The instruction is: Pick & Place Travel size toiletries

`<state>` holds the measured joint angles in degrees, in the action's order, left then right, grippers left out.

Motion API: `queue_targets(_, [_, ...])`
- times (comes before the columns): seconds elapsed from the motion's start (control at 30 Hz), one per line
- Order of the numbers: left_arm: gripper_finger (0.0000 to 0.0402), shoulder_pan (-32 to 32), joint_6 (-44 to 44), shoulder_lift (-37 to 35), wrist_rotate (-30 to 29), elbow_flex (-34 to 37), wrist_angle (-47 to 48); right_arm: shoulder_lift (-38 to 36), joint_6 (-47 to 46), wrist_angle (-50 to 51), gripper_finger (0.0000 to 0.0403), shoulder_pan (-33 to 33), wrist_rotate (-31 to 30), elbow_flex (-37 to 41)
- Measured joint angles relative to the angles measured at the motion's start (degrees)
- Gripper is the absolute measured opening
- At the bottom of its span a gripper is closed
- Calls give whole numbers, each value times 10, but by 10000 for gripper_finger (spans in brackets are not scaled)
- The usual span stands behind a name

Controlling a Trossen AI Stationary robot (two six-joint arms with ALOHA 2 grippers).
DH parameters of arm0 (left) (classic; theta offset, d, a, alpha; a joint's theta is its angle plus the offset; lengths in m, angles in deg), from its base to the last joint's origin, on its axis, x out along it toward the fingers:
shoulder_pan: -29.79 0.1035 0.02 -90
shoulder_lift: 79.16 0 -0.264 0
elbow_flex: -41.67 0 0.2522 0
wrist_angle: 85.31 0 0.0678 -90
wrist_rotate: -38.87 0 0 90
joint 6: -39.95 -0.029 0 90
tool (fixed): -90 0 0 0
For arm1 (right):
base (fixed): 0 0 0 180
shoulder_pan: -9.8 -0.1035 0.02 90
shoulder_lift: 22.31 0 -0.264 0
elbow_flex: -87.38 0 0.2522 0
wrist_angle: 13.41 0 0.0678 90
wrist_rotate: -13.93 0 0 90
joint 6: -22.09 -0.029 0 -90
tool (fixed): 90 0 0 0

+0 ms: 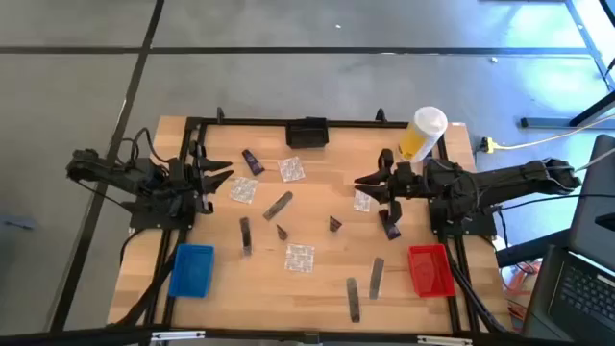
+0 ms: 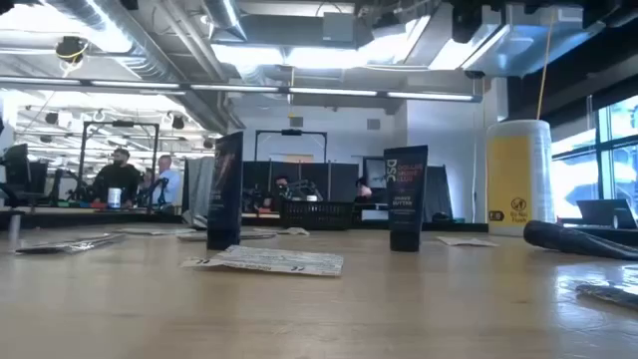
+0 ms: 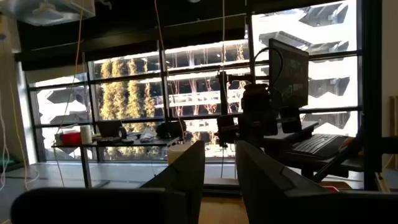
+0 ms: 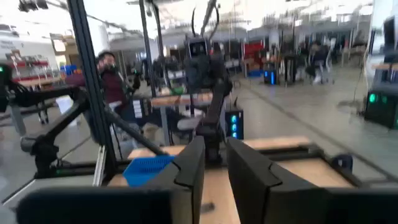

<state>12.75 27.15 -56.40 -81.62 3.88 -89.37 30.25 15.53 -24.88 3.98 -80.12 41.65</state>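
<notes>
With both pincers, left (image 1: 223,174) and right (image 1: 365,183), narrowly parted and empty, we should pick one square silvery foil sachet (image 1: 300,258) mid-counter (image 1: 317,293), widen, then descend squarely.

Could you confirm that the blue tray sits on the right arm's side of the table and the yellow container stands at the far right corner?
Not quite: the blue tray sits on the left arm's side, as the high view shows; the tray on the right arm's side is the red tray. The yellow container does stand at the far right corner.
</notes>
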Motion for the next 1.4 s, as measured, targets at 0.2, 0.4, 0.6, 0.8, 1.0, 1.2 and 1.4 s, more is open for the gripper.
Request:
queue_targets(0.2, [86,0,0,0,0,0,0,44,-1,13,85,0,0,-21])
queue_targets(0.4, [86,0,0,0,0,0,1,91,-3,56,94,-2,2,-64])
queue_targets(0.6, [86,0,0,0,0,0,1,122,0,119,109,-12,2,-104])
queue_targets(0.8, [86,0,0,0,0,0,5,135,1,131,123,-16,0,-109])
queue_targets(1.0, [86,0,0,0,0,0,5,135,6,135,115,-24,-1,-112])
queue_targets(1.2, [86,0,0,0,0,0,5,140,41,207,103,-48,-81,-171])
queue_targets(1.4, [86,0,0,0,0,0,5,147,-22,343,116,-58,-116,-237])
